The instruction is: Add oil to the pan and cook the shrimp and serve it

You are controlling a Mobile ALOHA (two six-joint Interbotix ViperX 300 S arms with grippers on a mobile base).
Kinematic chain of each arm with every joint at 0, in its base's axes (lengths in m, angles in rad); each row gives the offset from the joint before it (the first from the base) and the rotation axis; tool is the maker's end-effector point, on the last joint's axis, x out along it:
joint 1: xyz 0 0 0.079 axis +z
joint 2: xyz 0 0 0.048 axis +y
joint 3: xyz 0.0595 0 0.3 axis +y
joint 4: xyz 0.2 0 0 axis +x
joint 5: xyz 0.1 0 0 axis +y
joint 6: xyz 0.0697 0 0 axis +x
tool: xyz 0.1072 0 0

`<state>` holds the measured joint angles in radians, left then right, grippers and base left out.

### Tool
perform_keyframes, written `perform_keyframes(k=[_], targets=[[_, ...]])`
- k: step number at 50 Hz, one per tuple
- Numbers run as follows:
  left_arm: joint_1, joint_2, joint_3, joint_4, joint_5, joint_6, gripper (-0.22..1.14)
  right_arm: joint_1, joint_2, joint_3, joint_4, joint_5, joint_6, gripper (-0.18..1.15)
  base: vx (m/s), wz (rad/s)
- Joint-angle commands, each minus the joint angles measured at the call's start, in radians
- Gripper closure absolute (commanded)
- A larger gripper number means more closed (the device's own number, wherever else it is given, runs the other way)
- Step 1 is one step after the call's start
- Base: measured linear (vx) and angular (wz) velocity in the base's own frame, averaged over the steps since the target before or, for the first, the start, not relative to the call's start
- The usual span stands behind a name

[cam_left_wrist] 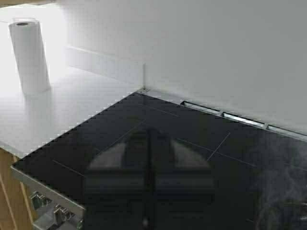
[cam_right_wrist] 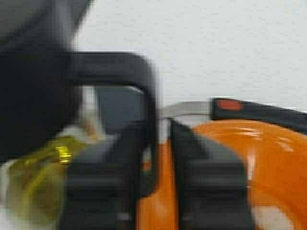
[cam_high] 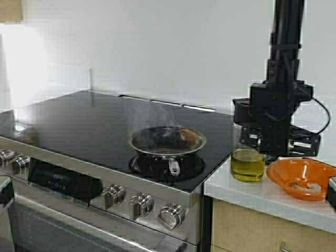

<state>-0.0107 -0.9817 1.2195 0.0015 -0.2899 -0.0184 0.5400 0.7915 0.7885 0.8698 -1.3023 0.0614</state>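
Oil jug handle was seen at the right gripper only in the wrist view; pan was shown smoking from above

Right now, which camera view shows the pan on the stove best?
The high view: the whole pan sits on the stovetop, its dark inside and looped handle visible, with steam rising. The left wrist view shows only steam and perhaps a sliver of rim at its edge. The right wrist view shows none of it, only the jug handle and orange bowl.

Bright glare at the left; the right wrist view is blurred.
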Motion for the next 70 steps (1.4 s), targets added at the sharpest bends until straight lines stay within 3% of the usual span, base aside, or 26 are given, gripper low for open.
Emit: perform_keyframes(k=[1,7,36,70], targets=[[0.002,0.009,-0.011,0.000,-0.005,0.000,0.89,-0.005,-0.002,-0.029,0.026,-0.009,-0.002,0.82,0.00,0.00],[0.002,0.009,-0.009,0.000,-0.005,-0.002,0.89,-0.003,0.000,-0.034,0.032,-0.009,-0.002,0.94,0.00,0.00],[0.002,0.008,-0.008,0.000,-0.005,0.000,0.89,0.020,-0.046,-0.018,0.048,-0.046,-0.026,0.92,0.00,0.00],[0.002,0.009,-0.008,0.000,-0.005,0.000,0.89,0.031,-0.209,-0.035,0.074,-0.055,-0.176,0.92,0.00,0.00]])
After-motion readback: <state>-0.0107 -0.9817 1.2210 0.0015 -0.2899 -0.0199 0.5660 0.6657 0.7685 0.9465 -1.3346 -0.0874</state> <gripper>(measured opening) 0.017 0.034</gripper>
